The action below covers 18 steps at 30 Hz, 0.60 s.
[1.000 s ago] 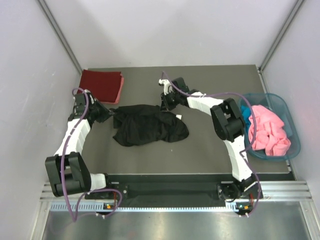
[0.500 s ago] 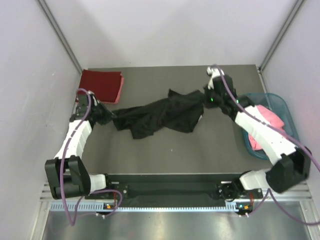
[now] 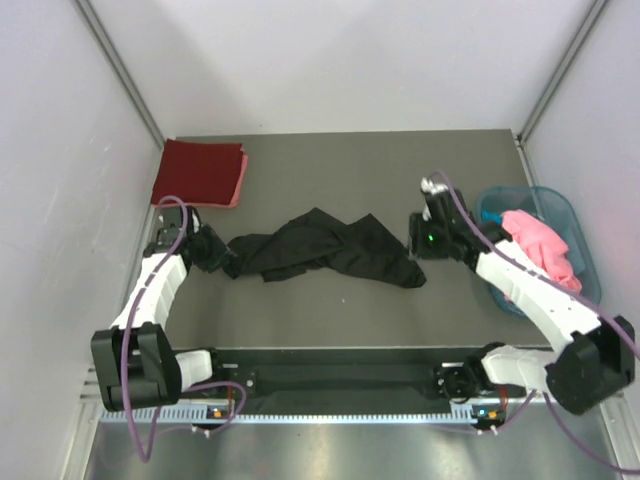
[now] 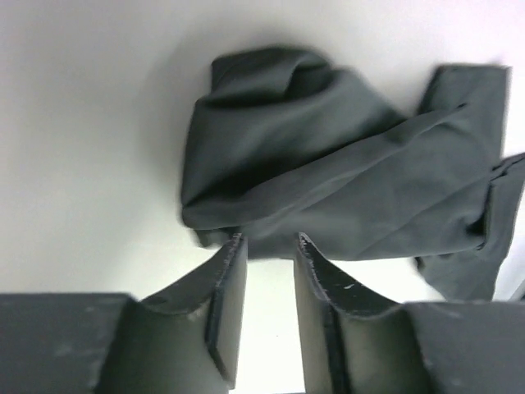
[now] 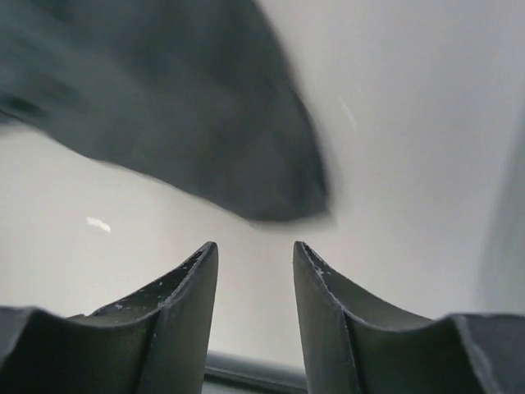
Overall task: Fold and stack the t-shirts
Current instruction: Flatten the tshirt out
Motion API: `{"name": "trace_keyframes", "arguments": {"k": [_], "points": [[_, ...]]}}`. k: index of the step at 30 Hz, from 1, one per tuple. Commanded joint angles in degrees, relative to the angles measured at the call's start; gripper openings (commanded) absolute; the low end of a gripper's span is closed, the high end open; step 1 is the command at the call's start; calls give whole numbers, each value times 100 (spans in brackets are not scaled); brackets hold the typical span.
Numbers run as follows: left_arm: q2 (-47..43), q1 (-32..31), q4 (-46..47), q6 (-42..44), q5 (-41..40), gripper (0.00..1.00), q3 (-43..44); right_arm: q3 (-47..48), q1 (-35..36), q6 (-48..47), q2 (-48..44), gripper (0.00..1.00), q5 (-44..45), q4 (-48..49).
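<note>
From above we saw the black t-shirt (image 3: 320, 248) crumpled on the bench (image 3: 400, 165) between the arms, the dark red t-shirt (image 3: 200, 172) folded at the far left. Only the wrist views showed us the left jaws and right jaws parted and empty, tips close to the cloth's edge.

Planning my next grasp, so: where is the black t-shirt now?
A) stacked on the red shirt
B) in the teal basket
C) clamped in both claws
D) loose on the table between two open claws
D: the black t-shirt lies rumpled on the table, and the left claw and right claw both stand open with nothing between their fingers.
</note>
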Motion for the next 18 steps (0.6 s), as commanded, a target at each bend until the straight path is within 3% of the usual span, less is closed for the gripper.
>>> {"name": "trace_keyframes", "arguments": {"k": [1,8,13,18], "points": [[-28,13,10,107,-167,36,494,979,107,-736,741,44,-908,1151],[-99,-4,-79,529,-292,42,504,3231,547,-1449,3622,50,-1016,1346],[-19,-4,88,485,-116,43,302,4302,345,-2239,4698,51,-1042,1162],[68,-13,281,450,-37,43,179,4577,38,-2654,5278,40,-1507,1162]]}}
